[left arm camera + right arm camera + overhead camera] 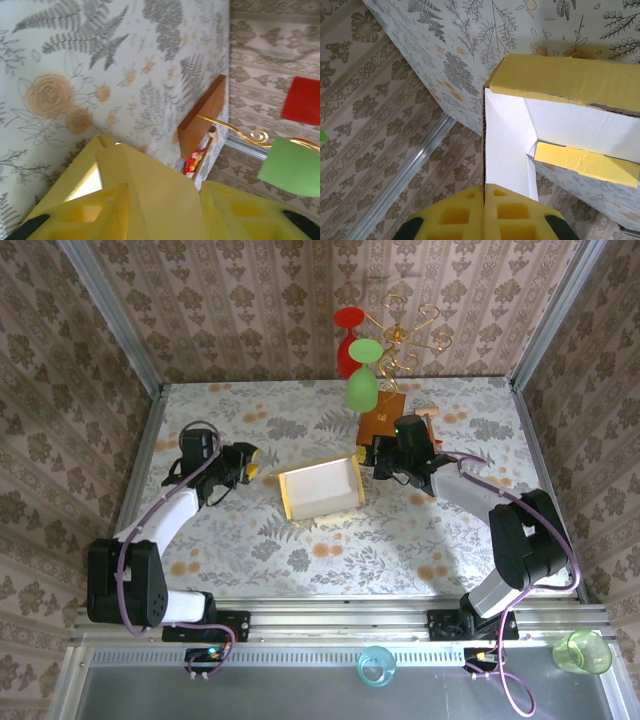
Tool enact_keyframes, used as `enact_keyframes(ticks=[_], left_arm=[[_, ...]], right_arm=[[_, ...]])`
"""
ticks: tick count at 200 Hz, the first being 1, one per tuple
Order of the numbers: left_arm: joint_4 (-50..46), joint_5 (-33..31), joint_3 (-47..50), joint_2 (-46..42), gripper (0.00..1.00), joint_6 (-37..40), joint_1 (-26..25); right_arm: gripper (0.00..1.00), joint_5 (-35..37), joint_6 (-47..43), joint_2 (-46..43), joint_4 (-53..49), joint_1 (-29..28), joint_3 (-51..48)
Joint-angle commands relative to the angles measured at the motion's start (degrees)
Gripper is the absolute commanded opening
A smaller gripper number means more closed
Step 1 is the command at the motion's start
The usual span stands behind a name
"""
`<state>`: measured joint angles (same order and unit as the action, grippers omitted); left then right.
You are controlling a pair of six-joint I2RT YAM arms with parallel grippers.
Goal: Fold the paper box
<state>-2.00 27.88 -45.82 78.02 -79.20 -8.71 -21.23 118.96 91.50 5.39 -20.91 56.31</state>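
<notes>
At the left of the flowered table (250, 550), the left gripper (250, 468) is pointed towards the paper box (320, 490), which lies open side up at the middle of the table, white inside and mustard outside. Its yellow fingers (112, 212) are held apart with yellow cardboard lying between them; whether that card is pressed cannot be told. At the box's right wall the right gripper (368, 456) is set, its pads (507, 212) pressed together with the thin wall edge pinched between them. Just behind it a brown wooden block (380, 422) is placed, bearing a gold wire stand (405, 335) hung with a red cup (348, 340) and a green cup (362, 388).
</notes>
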Motion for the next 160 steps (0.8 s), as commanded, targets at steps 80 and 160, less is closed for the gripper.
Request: enact_keyframes(ticks=[80,160], left_arm=[[2.35,0.40,0.21,4.71,0.42,-4.51,-4.37],[-5.78,-3.37,-0.97,0.81,0.41,0.89,-1.05]], right_arm=[[0.00,0.66,5.23,-1.22,0.71,-0.58,-1.66],[0.00,0.90,5.52,-1.52,1.33,-0.51,-2.95]])
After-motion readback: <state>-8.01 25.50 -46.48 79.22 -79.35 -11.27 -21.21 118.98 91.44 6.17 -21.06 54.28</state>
